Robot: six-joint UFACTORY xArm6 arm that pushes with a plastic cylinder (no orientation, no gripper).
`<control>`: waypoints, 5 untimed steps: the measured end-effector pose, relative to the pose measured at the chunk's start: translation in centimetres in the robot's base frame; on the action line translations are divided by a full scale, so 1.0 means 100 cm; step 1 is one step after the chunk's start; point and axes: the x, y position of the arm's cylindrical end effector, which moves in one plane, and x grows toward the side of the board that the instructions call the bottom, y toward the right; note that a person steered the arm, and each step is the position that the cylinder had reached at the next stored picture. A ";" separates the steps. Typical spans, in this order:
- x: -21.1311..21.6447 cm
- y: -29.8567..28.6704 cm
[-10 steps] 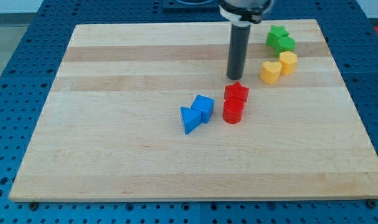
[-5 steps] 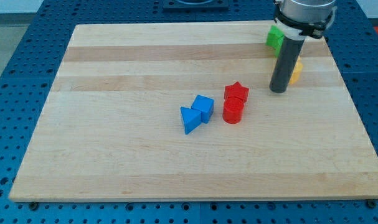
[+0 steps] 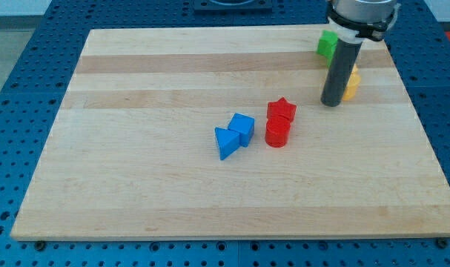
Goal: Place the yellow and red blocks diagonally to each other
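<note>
Wooden surface [image 3: 173,185] on blue perforated base [image 3: 10,111]. No fingers on this rig, only a dark rod [image 3: 336,70], so nothing to open, close or grip. My tip [image 3: 330,104] down on the surface in the view's upper right, just right of and slightly above the red pair, apart from both, with a strip of bare wood between.

Red star block [image 3: 282,110] near centre, red cylinder block [image 3: 277,133] touching it directly below, toward the view's bottom. Stacked as a vertical pair in the view, not diagonal.

Yellow block [image 3: 351,83] only partly visible: a sliver shows at the rod's right edge, just above and right of my tip. Shape unreadable, rod covers most of it. Cannot tell whether one yellow block or two sit there, nor whether rod touches yellow. Yellow sits up and to the right of the red star, well apart from it.

Green block [image 3: 328,44] at the view's top right, partly hidden behind the rod, shape not clear. Above the yellow.

Blue cube block [image 3: 242,127] left of the red pair, near but not touching. Blue triangular block [image 3: 226,142] touching the cube at its lower left.
</note>
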 end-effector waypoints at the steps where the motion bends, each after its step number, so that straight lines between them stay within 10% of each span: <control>1: -0.001 0.000; 5: -0.008 -0.009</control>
